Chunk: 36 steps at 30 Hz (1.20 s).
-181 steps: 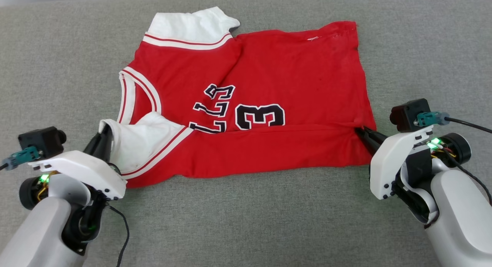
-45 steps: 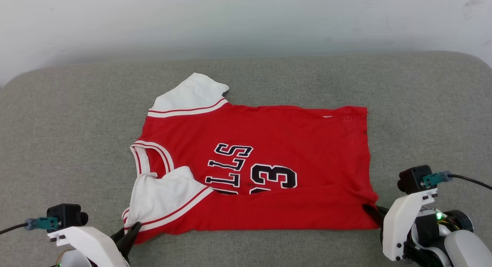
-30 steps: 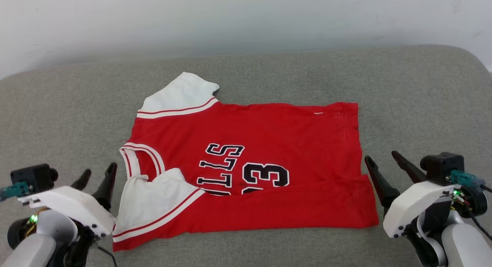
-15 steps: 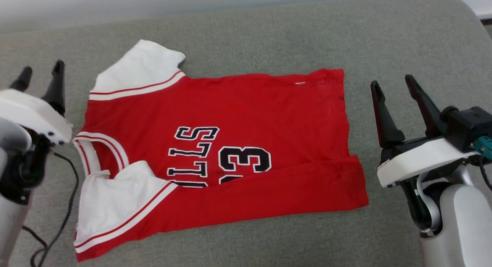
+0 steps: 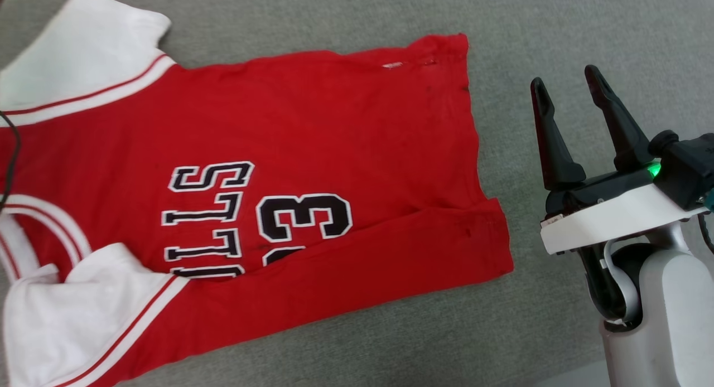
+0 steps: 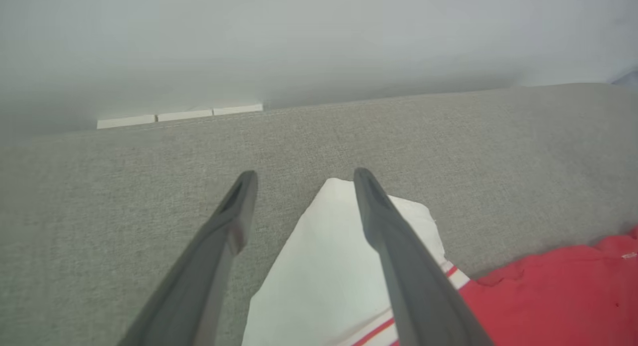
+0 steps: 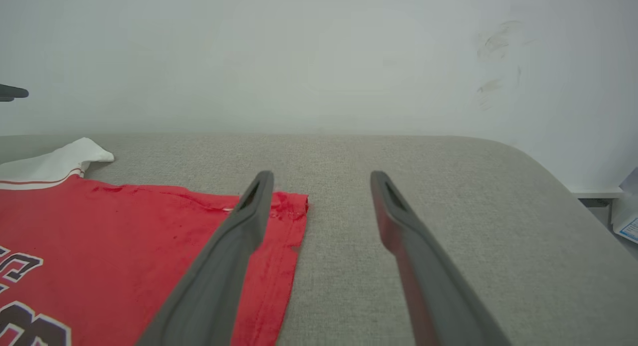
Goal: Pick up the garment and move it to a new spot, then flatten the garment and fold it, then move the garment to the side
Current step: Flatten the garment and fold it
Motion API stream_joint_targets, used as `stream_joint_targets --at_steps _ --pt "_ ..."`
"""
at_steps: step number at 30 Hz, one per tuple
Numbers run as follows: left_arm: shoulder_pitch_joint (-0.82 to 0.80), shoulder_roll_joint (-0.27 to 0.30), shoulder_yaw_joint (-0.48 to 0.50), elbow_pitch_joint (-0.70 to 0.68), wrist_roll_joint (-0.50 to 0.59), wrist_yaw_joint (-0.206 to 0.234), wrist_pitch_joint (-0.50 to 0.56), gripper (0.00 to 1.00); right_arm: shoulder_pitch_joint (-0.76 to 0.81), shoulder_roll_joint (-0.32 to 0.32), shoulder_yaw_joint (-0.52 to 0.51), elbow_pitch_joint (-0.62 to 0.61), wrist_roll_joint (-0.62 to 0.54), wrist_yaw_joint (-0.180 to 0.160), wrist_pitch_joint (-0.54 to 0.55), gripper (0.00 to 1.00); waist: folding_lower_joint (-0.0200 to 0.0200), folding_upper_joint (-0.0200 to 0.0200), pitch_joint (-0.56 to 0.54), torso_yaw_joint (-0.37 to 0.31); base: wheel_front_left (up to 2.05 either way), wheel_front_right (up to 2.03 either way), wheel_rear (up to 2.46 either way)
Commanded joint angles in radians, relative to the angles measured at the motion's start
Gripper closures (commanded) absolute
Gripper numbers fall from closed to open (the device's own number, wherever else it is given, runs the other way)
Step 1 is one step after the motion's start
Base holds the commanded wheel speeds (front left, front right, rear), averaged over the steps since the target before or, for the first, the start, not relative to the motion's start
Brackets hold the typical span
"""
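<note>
right end effector [image 5: 564,77]: fingers spread wide, nothing between them, grips nothing; sits off the hem end of the garment [image 5: 312,153], clear gap of grey cover between them
right end effector, wrist view [image 7: 321,176]: both fingers point toward the pale wall [image 7: 299,62]; one finger crosses the far hem corner in the picture, the other sits over bare grey cover
right arm: white wrist housing [image 5: 608,219] on a pale forearm [image 5: 658,325] rising from the lower right corner, fingers angled up and away, green light [image 5: 651,168] lit at the finger base
left end effector [image 6: 305,174]: wide apart, empty; above the far white sleeve [image 6: 324,266], one finger crossing it in view, contact cannot be told
garment position: flat on the grey upholstered surface [image 5: 558,19], front up, collar to robot's left, hem to robot's right
garment fold: near long edge turned over onto the front, covers the lower part of the black lettering [image 5: 206,219]
sleeves: one white sleeve at far left, second lying folded on the near left corner
garment, right wrist view [image 7: 124,236]: red body left of the fingers
</note>
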Motion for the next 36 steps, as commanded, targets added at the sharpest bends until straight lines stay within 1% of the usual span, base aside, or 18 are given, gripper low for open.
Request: stream_joint_targets --at_steps 1,4,9,12,15,17,18,19,20,24,28,30,32,34,36 --pt "-0.041 0.013 -0.013 0.017 -0.014 -0.016 0.060 0.00 -0.005 0.004 0.005 -0.003 0.009 0.000 -0.008 0.00 -0.0001 0.0000 0.047 -0.042 0.00 0.00 0.00" --pt "-0.091 0.025 -0.033 0.047 -0.020 -0.015 0.165 0.00 -0.010 0.004 0.014 -0.001 0.025 0.000 -0.018 0.00 -0.0001 0.0000 0.075 -0.061 0.00 0.00 0.00" --pt "-0.125 0.049 -0.057 0.088 -0.039 0.014 0.307 0.00 -0.010 0.004 0.039 0.008 0.051 0.000 -0.032 0.00 -0.0001 0.0000 0.112 -0.093 0.00 0.00 0.00" --pt "-0.118 0.063 -0.084 0.104 -0.025 0.034 0.370 0.00 -0.008 0.004 0.047 0.013 0.061 0.000 -0.035 0.00 -0.0001 0.0000 0.128 -0.106 0.00 0.00 0.00" --pt "-0.093 0.063 -0.103 0.116 -0.025 0.045 0.407 0.00 -0.010 0.004 0.053 0.017 0.067 0.000 -0.041 0.00 -0.0001 0.0000 0.133 -0.113 0.00 0.00 0.00" --pt "-0.060 0.058 -0.122 0.132 -0.042 0.057 0.464 0.00 -0.009 0.004 0.057 0.022 0.077 0.000 -0.043 0.00 -0.0001 0.0000 0.134 -0.118 0.00 0.00 0.00" --pt "-0.042 0.053 -0.132 0.135 -0.050 0.059 0.493 0.28 -0.009 0.004 0.058 0.025 0.082 -0.001 -0.042 0.00 -0.0001 0.0000 0.134 -0.120 0.00 0.00 0.00" --pt "-0.028 0.051 -0.139 0.132 -0.054 0.064 0.504 0.82 -0.010 0.004 0.059 0.028 0.083 0.000 -0.041 0.00 -0.0001 0.0000 0.133 -0.121 0.00 0.00 0.00" --pt "-0.018 0.048 -0.138 0.130 -0.057 0.069 0.504 1.00 -0.014 0.004 0.058 0.031 0.086 0.000 -0.041 0.00 -0.0001 0.0000 0.133 -0.122 0.00 0.00 0.00" --pt "-0.002 0.021 -0.115 0.125 -0.078 0.085 0.460 1.00 -0.022 0.004 0.053 0.041 0.097 0.000 -0.035 0.00 -0.0001 0.0000 0.125 -0.120 0.00 0.00 0.00" --pt "-0.027 0.019 -0.097 0.110 -0.064 0.072 0.395 1.00 -0.037 0.004 0.050 0.063 0.128 0.000 -0.017 0.00 -0.0001 0.0000 0.109 -0.106 0.00 0.00 0.00" --pt "-0.052 0.012 -0.092 0.101 -0.055 0.056 0.358 1.00 -0.058 0.004 0.043 0.091 0.143 0.000 0.001 0.00 -0.0001 0.0000 0.098 -0.092 0.00 0.00 0.00" --pt "-0.077 -0.003 -0.085 0.097 -0.053 0.043 0.328 1.00 -0.095 0.004 0.045 0.136 0.179 0.000 0.041 0.00 -0.0001 0.0000 0.086 -0.076 0.00 0.00 0.00" --pt "-0.102 -0.012 -0.086 0.089 -0.039 0.028 0.301 1.00 -0.141 0.001 0.043 0.196 0.187 0.000 0.106 0.00 -0.0001 0.0000 0.074 -0.057 0.00 0.00 0.00" --pt "-0.121 -0.034 -0.089 0.085 -0.037 0.012 0.280 1.00 -0.193 -0.021 0.048 0.261 0.212 0.000 0.177 0.00 -0.0001 0.0000 0.062 -0.033 0.00 0.00 0.00"
